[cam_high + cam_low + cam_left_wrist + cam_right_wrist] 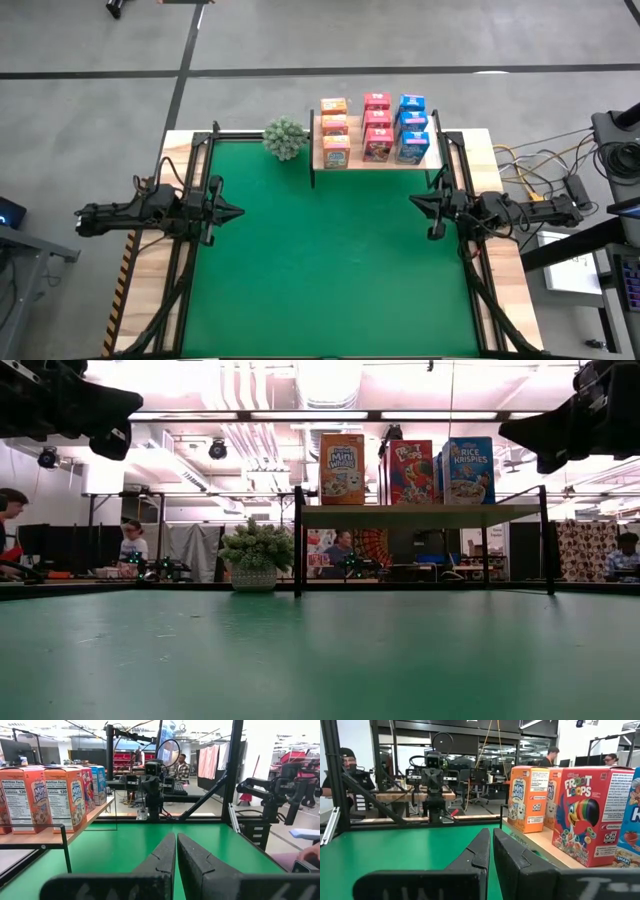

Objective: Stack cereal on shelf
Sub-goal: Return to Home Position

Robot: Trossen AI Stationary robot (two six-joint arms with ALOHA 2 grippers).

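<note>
at the left middle of the high view the left gripper (238, 212) hangs over the left side of the green table (320, 280), pointing toward the frame's right. it is clenched on nothing: in its wrist view the two fingers lie almost tip to tip.

right of it, in the upper middle of the frame, the small bushy plant (285, 138) stands at the table's far edge, just beside the left end of the shelf (355, 160).

the shelf's long axis runs left to right across the upper middle of the high view. all nine cereal boxes stand on it in three files running up the frame, each three deep: the orange boxes (334, 132) at the left end, the red boxes (377, 128) in the middle, the blue boxes (411, 128) at the right end. in the low view the front boxes are upright, long axis vertical, printed fronts facing the camera, that is, toward the bottom of the high frame.

at the right middle of the high view the right gripper (414, 204) hangs over the table's right side, pointing toward the frame's left, below the shelf's right end and apart from it. it too is clenched on nothing, fingers together.
</note>
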